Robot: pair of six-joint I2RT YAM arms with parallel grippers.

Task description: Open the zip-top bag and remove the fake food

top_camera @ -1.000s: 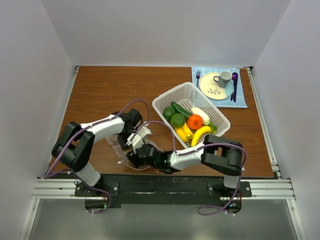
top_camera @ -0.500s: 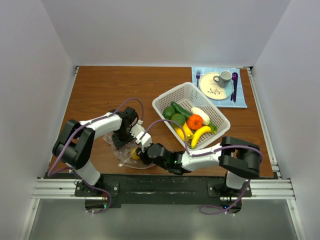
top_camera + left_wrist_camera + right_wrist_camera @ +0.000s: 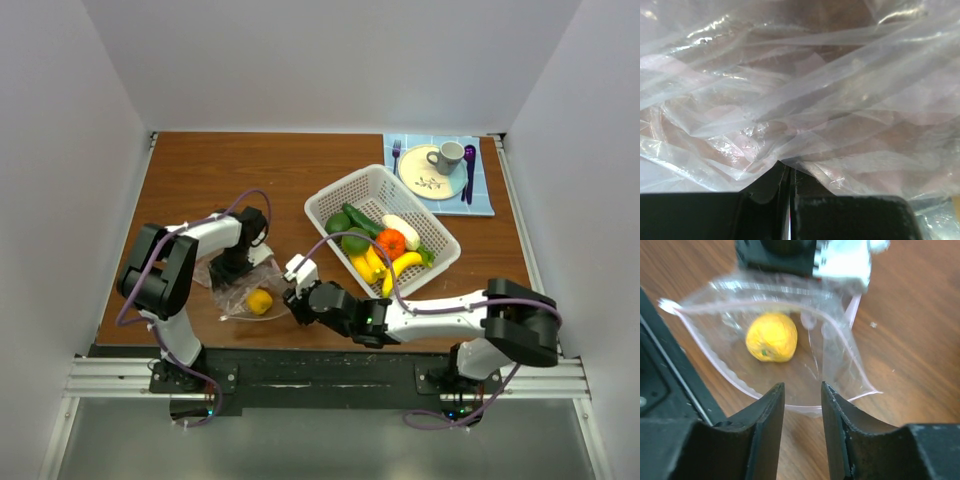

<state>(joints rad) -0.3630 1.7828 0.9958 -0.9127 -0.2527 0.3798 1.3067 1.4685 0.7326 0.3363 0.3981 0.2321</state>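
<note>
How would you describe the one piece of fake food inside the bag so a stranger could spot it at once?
Start at the near-left part of the wooden table, where a clear zip-top bag lies with its mouth open. Inside it sits a single round yellow fruit. Unlike the other pieces piled in the white basket to the right, it lies alone inside clear plastic.

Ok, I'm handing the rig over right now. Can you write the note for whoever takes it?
Left gripper: shut on the zip-top bag, pinching its film at the end away from the mouth.
Right gripper: open and empty, at the bag's mouth.
Done: the bag's mouth is open. Most of the fake food lies in the white basket.
Left: one yellow fruit is inside the bag. Reach in with the right gripper and take it out.
</note>
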